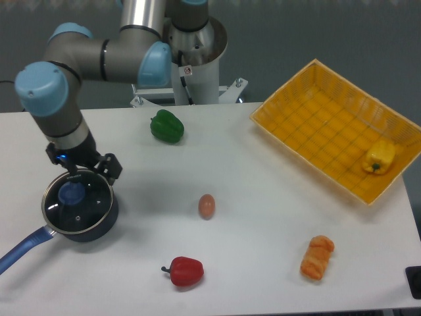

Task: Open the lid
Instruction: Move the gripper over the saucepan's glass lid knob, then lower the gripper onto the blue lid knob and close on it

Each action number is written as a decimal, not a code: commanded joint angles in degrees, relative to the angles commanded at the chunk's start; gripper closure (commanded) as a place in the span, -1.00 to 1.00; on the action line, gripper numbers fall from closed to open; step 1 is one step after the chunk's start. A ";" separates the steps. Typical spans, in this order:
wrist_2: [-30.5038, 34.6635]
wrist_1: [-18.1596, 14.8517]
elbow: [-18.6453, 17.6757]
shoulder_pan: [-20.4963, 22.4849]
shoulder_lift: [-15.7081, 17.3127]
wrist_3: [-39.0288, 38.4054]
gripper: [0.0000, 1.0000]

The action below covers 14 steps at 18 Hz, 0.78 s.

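Tool [74, 181] of the arm hangs just above the blue knob of the round transparent glass lid [77, 207], which sits on the dark blue saucepan [99, 224] at the tabletop's [263, 224] left, and its fingers are open.

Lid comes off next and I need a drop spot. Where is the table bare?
Bare: the stretch between saucepan, green pepper and egg, nearest the lid; also between egg, croissant and yellow basket. Crowded: around the gripper above the pan, and the front near the red pepper.
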 joint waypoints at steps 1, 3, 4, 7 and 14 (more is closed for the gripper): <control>0.87 0.00 0.79 -0.61 -1.05 -0.26 -1.00; 2.28 0.09 1.76 -1.67 -2.72 -1.40 -1.00; 2.55 0.09 2.03 -1.76 -3.17 -1.58 -1.00; 2.82 0.09 2.03 -1.94 -3.70 -1.50 -1.00; 3.34 0.18 2.12 -2.46 -4.93 -1.59 -1.00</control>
